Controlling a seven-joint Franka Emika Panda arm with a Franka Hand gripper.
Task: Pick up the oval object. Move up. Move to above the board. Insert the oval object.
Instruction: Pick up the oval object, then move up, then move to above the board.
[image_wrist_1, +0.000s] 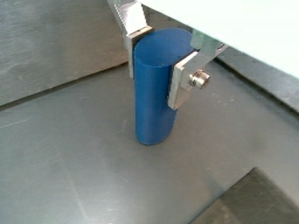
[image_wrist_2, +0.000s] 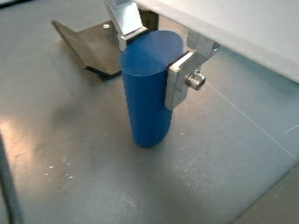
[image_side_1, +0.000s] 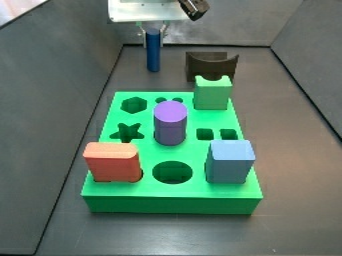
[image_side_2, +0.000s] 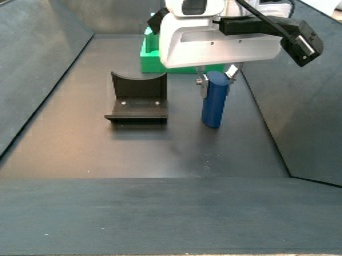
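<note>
Claw (image_wrist_1: 162, 54) gripping slim, upright blue oval object (image_wrist_1: 155, 92)

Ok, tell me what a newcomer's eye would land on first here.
First, the oval object, a blue post upright on the grey floor, with the gripper closed around its top. Then the bright green board in a side view, pieces standing in its holes, and the dark fixture beside the post.
</note>
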